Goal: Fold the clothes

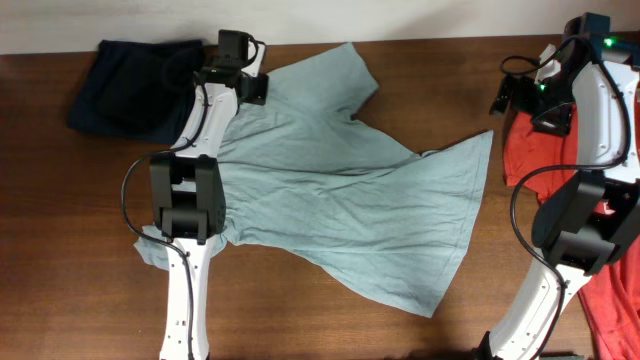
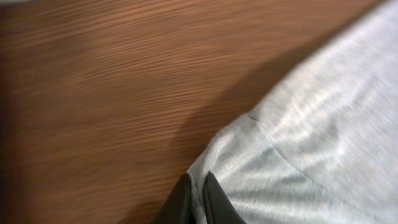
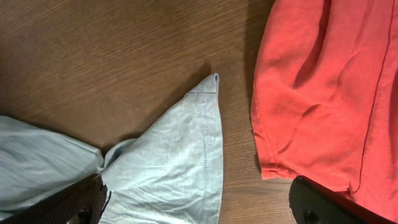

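Note:
The pale grey-teal T-shirt point(image 1: 340, 190) lies spread and creased across the middle of the table. At its far left edge, my left gripper point(image 1: 252, 88) is shut on the cloth. In the left wrist view the two dark fingertips point(image 2: 198, 199) pinch a fold of the T-shirt's edge point(image 2: 311, 137). My right gripper point(image 1: 520, 100) hangs open over the shirt's far right corner. The right wrist view shows that hemmed corner point(image 3: 180, 155) lying below the wide-apart jaws of the right gripper point(image 3: 199, 202), untouched. The red T-shirt point(image 3: 323, 87) lies just to its right.
A dark navy garment point(image 1: 130, 85) lies bunched at the far left corner, beside the left arm. The red T-shirt point(image 1: 525, 150) runs down the table's right edge under the right arm. Bare wood point(image 1: 300, 320) shows along the front edge.

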